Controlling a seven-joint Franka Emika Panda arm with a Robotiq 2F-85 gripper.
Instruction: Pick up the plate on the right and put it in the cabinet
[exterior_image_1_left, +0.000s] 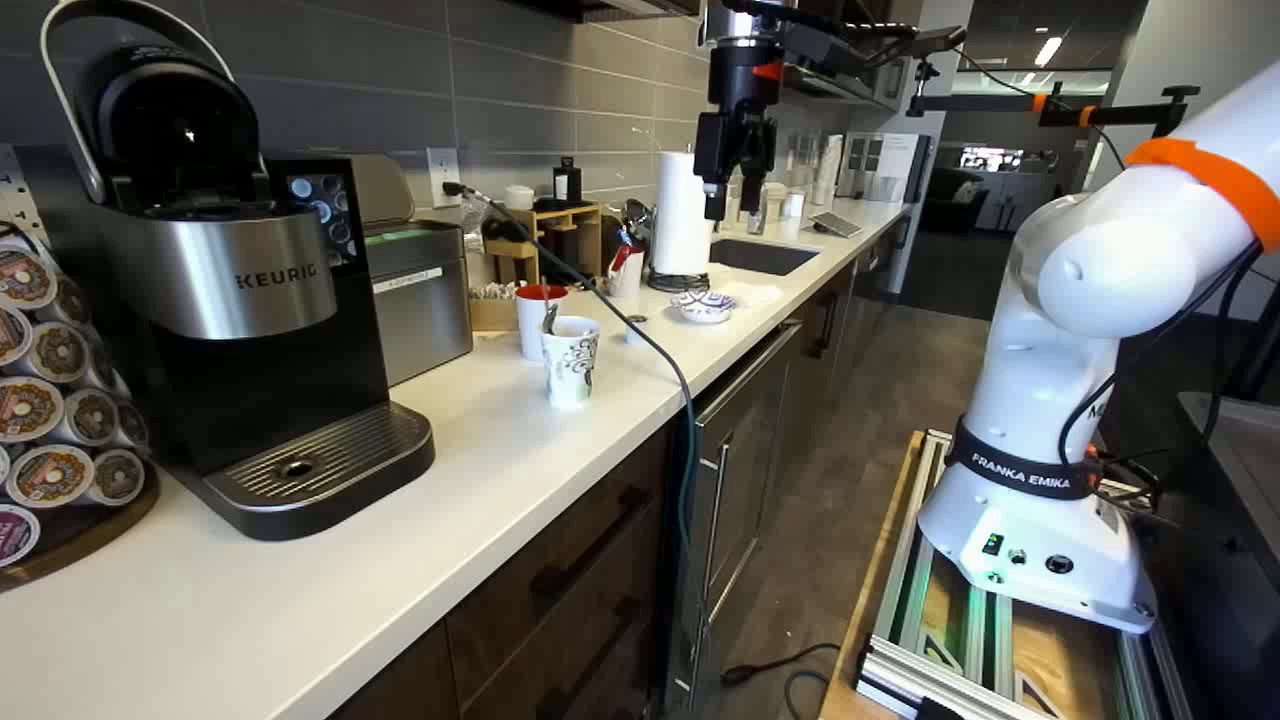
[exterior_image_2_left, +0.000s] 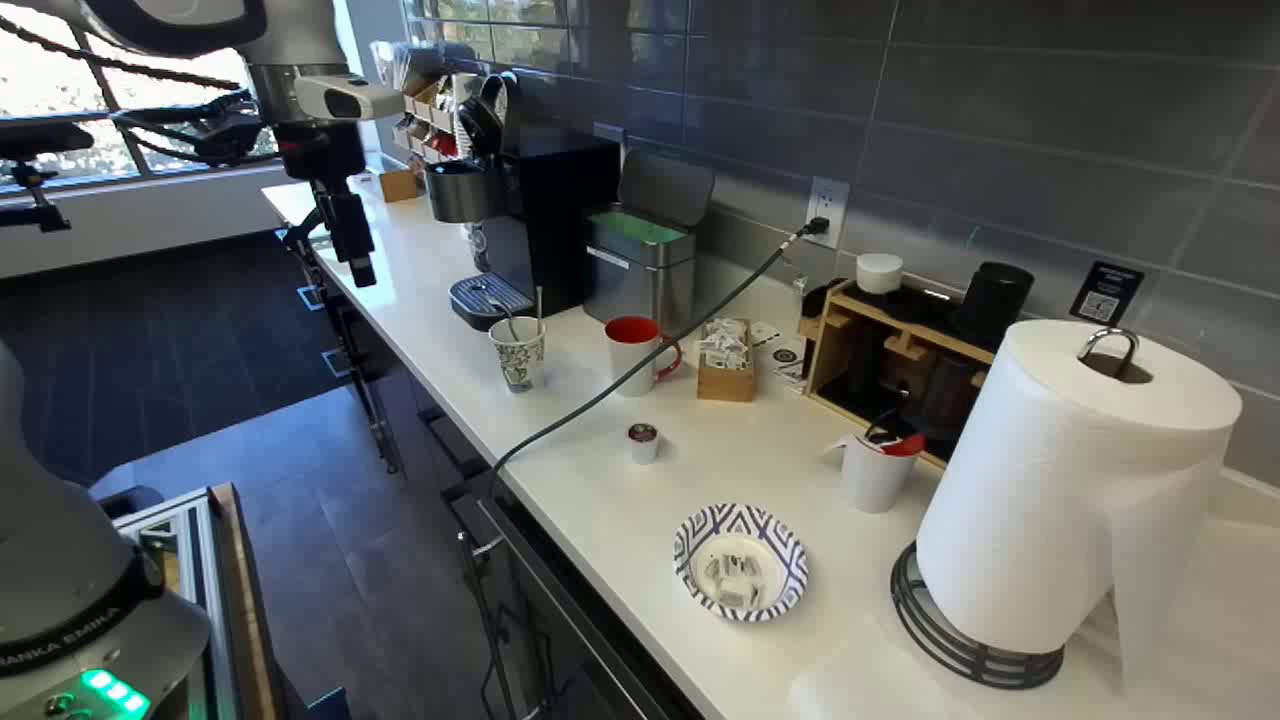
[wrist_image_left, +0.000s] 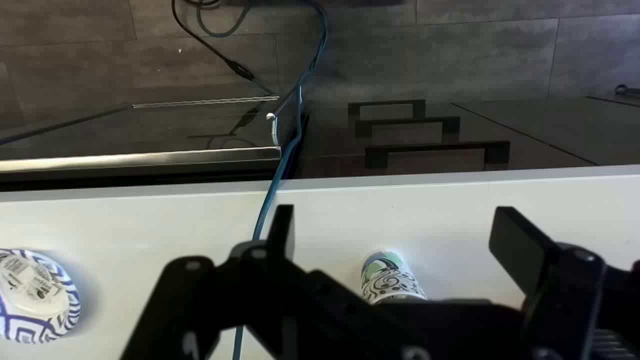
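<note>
I see no flat plate; the closest dish is a white bowl with a blue zigzag pattern (exterior_image_2_left: 740, 518), holding small packets. It stands on the counter in both exterior views (exterior_image_1_left: 702, 308) and at the left edge of the wrist view (wrist_image_left: 37, 327). My gripper (wrist_image_left: 395, 225) is open and empty above the counter, apart from the bowl. It also shows in both exterior views (exterior_image_1_left: 732, 203) (exterior_image_2_left: 357, 262). A patterned paper cup (wrist_image_left: 390, 280) shows below, between the fingers in the wrist view. Dark drawer fronts (exterior_image_1_left: 560, 570) sit under the counter; no open cabinet shows.
A cable (exterior_image_2_left: 640, 365) crosses the counter from the wall outlet. A coffee machine (exterior_image_1_left: 300, 270), a red-lined mug (exterior_image_2_left: 632, 365), a coffee pod (exterior_image_2_left: 643, 445), a small white container with utensils (exterior_image_2_left: 875, 475) and a paper towel roll (exterior_image_2_left: 1070, 490) stand on the counter.
</note>
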